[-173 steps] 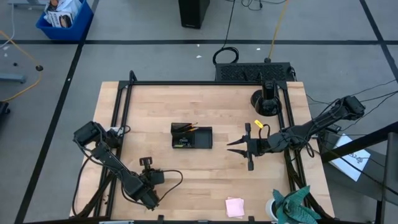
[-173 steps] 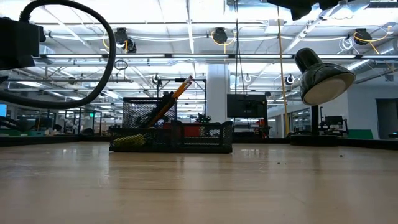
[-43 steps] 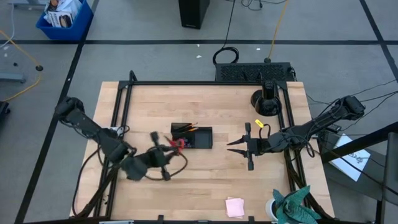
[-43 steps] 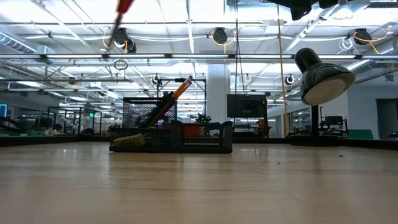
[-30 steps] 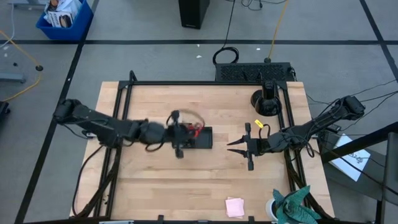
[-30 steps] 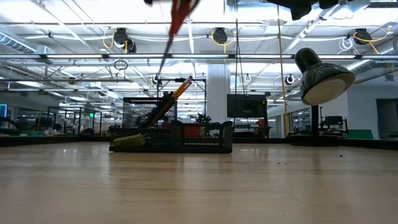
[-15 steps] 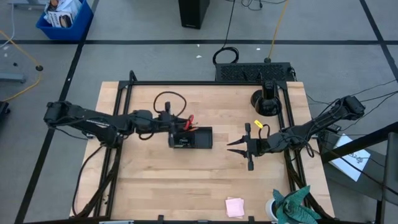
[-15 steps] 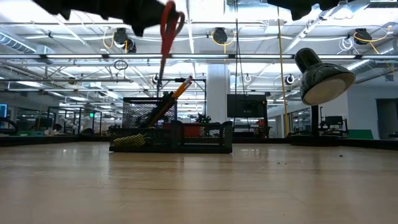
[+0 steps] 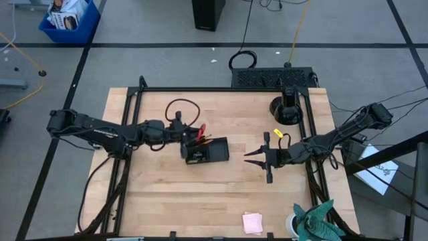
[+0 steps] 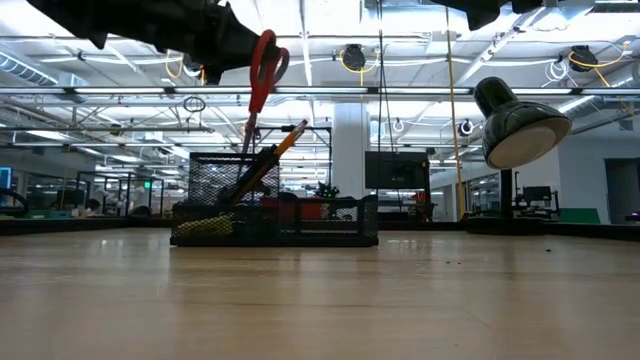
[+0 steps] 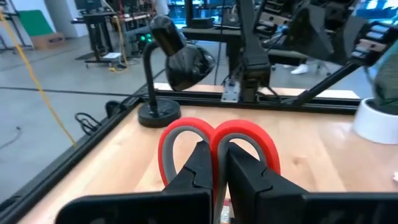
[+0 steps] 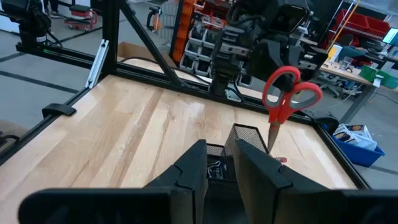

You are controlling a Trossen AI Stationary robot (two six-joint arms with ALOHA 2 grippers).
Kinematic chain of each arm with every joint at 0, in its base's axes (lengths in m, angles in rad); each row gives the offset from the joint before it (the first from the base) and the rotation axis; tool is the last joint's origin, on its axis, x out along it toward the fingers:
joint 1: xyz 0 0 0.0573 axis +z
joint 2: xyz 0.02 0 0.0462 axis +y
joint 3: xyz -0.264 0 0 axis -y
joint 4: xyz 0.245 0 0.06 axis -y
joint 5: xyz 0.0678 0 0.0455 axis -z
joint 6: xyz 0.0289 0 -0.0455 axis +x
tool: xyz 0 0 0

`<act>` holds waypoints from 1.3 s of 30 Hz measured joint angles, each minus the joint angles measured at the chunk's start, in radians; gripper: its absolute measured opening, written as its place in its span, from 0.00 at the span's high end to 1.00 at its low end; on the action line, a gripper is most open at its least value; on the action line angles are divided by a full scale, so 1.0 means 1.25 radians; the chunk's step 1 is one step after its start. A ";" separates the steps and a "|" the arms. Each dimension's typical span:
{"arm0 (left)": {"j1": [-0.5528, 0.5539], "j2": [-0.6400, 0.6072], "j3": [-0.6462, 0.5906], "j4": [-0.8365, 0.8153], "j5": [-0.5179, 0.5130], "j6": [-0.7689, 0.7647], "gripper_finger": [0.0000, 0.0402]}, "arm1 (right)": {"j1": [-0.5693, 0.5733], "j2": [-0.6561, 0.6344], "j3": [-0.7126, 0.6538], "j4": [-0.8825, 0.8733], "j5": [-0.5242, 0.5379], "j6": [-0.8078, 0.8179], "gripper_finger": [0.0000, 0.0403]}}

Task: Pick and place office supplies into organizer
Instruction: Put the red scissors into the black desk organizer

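Red-handled scissors (image 10: 264,60) hang blades down over the black mesh organizer (image 9: 208,150), handles (image 9: 199,131) up. Their tips reach the tall cup (image 10: 235,175), where orange pencils (image 10: 280,145) lean. My left gripper (image 9: 190,135) is shut on the handles, coming from the table's left. My right gripper (image 9: 247,158) hovers open to the right of the organizer, nothing between its fingers (image 12: 186,171). The right wrist view shows the scissors (image 12: 287,93) face-on. A pink sticky-note pad (image 9: 252,222) lies flat near the front edge. My left gripper pinches the scissors where the two red handle loops meet (image 11: 216,134), its two fingers (image 11: 200,169) side by side against the loops' inner sides. The fingers come about level from the table's left. The scissors hang upright below the hold, blade tips (image 12: 270,148) at the mesh cup.
A black desk lamp stands with its round base (image 9: 286,111) at the far right; its head (image 10: 520,125) hangs over the table. A teal-leaved plant in a white pot (image 9: 313,222) sits at the near right corner. Bare wood lies in front of the organizer.
My left gripper has carried the scissors up from the table's near left to above the organizer's left end, blades down at the cup. The organizer has turned a little on the table.
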 joint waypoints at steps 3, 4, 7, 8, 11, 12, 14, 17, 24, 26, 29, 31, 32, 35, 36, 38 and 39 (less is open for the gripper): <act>0.001 0.000 0.000 0.015 -0.014 0.020 0.95 | 0.000 0.000 0.000 0.000 0.000 0.001 0.82; 0.002 0.000 0.001 0.017 -0.020 0.020 0.95 | 0.000 0.000 0.000 -0.001 0.001 0.001 0.82; 0.005 -0.005 0.011 0.006 -0.023 0.021 0.96 | 0.000 0.000 0.000 -0.003 0.001 0.001 0.82; 0.005 -0.008 0.017 0.006 -0.022 0.022 0.96 | 0.000 0.000 0.000 -0.003 0.001 0.001 0.82; 0.005 -0.010 0.039 0.000 -0.001 0.008 0.96 | 0.000 0.000 0.000 -0.003 0.001 -0.001 0.82; 0.003 -0.010 0.047 -0.012 0.008 -0.006 0.96 | 0.000 0.000 0.000 -0.003 0.001 -0.001 0.82; -0.005 -0.009 0.064 -0.032 0.028 -0.025 0.95 | 0.000 0.000 0.000 -0.004 0.001 -0.002 0.82; -0.025 -0.010 0.084 -0.078 0.034 -0.042 0.96 | 0.000 0.000 0.000 -0.004 0.001 -0.002 0.82; -0.073 -0.005 0.085 -0.190 -0.034 -0.086 0.95 | 0.000 0.000 0.000 -0.005 0.001 -0.002 0.82; -0.079 0.007 0.085 -0.213 -0.063 -0.100 0.95 | 0.000 0.000 0.000 -0.005 0.001 -0.002 0.82; -0.074 0.036 0.085 -0.229 -0.088 -0.116 0.96 | 0.000 0.000 0.000 -0.004 0.001 0.001 0.82; -0.064 0.058 0.085 -0.222 -0.091 -0.131 0.96 | 0.000 0.000 0.000 -0.004 0.001 0.001 0.82; -0.057 0.069 0.085 -0.218 -0.092 -0.142 0.96 | 0.000 0.000 0.000 -0.004 0.001 0.004 0.82; -0.038 0.105 0.085 -0.212 -0.092 -0.180 0.95 | 0.000 0.000 0.000 -0.003 0.001 0.007 0.82; -0.032 0.115 0.085 -0.212 -0.092 -0.193 0.95 | 0.000 0.000 0.000 -0.003 0.001 0.007 0.82; -0.024 0.134 0.085 -0.211 -0.091 -0.207 0.95 | 0.000 0.000 0.000 -0.003 0.001 0.007 0.82; -0.022 0.144 0.085 -0.210 -0.091 -0.211 0.96 | 0.000 0.000 0.000 -0.003 0.001 0.007 0.82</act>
